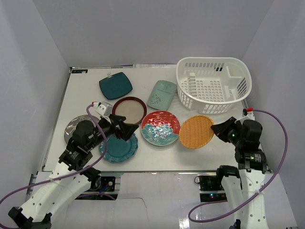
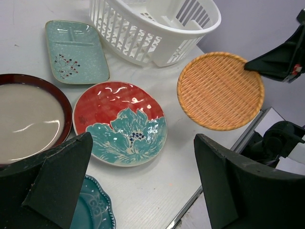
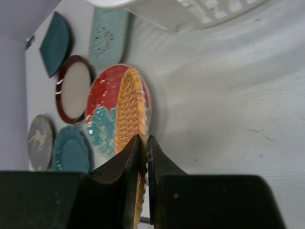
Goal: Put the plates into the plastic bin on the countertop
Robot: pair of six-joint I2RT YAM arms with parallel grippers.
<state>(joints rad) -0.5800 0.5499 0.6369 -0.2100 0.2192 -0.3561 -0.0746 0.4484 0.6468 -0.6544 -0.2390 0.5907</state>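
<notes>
My right gripper (image 3: 144, 143) is shut on the right rim of the small orange woven plate (image 1: 196, 131), pinching it edge-on at the table's front right. The same orange plate (image 2: 220, 90) shows in the left wrist view with the right gripper (image 2: 259, 66) at its edge. My left gripper (image 2: 143, 176) is open and empty above the scalloped teal plate (image 1: 119, 148). Beside it lie the red-and-turquoise plate (image 1: 160, 128), the red-rimmed beige plate (image 1: 129, 109) and the dark grey plate (image 1: 72, 128). The mint plate (image 1: 161, 94) and the dark teal plate (image 1: 116, 85) lie farther back. The white plastic bin (image 1: 213, 85) holds nothing.
The white countertop (image 1: 86, 95) is walled by pale panels on three sides. Its front edge (image 1: 157, 171) runs just behind both arm bases. The bin stands at the back right, close to the right wall.
</notes>
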